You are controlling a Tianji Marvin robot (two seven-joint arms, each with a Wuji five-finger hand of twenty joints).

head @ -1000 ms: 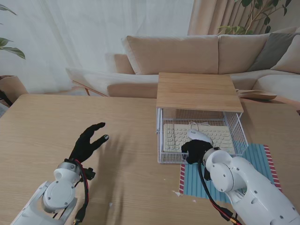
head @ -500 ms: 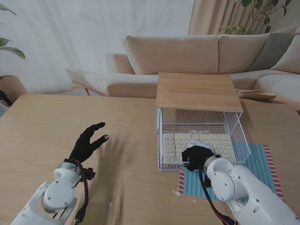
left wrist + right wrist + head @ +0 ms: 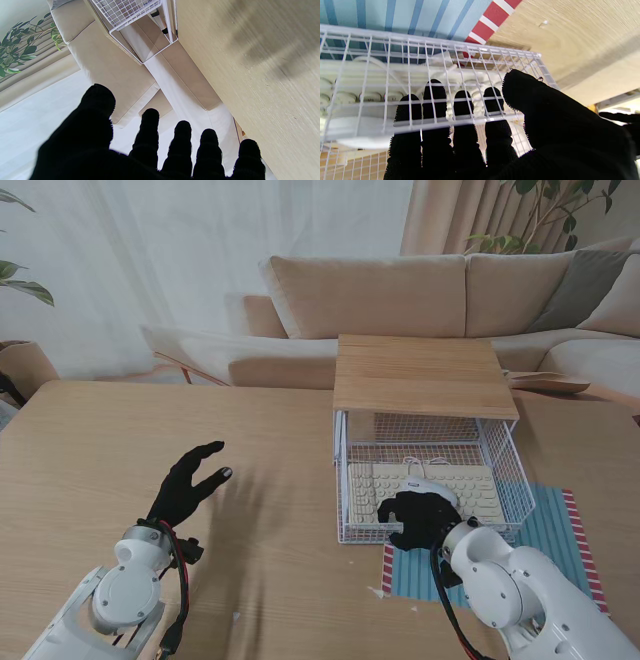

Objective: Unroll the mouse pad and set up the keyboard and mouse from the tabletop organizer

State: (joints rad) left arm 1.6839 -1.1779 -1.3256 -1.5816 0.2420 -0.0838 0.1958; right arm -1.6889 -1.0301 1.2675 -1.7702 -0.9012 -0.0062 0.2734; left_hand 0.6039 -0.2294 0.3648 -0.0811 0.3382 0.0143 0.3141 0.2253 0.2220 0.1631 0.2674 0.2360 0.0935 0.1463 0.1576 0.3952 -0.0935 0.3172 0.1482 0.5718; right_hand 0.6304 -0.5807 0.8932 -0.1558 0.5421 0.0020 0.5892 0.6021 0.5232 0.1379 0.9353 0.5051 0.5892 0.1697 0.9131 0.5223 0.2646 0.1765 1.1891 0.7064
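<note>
The right hand (image 3: pixel 420 518) is seen hooked over the near rim of the wire drawer (image 3: pixel 515 480), its four fingers (image 3: pixel 435 100) reaching inside through the mesh while the thumb stays outside the rim. The rim wire lies loosely between them as the hand opens; nothing is held. Just beyond the fingertips the white mouse (image 3: pixel 432 490) is seen lying on the cream keyboard (image 3: pixel 375 485), with its cord looped over the keys. Both are still inside the drawer, which is drawn out from under the wooden top of the tabletop organizer (image 3: pixel 425 375), standing near the far right part of the table (image 3: pixel 120 440). The drawer's near end overhangs the mouse pad (image 3: pixel 555 530), a blue striped mat with red and white ends, which is laid flat by the table's near right edge.

The left hand (image 3: pixel 187 483) is held released above the table's near left part, fingers (image 3: pixel 150 132) spread and nothing in it, well apart from the organizer. A beige sofa (image 3: pixel 400 295) is seen beyond the far edge of the table.
</note>
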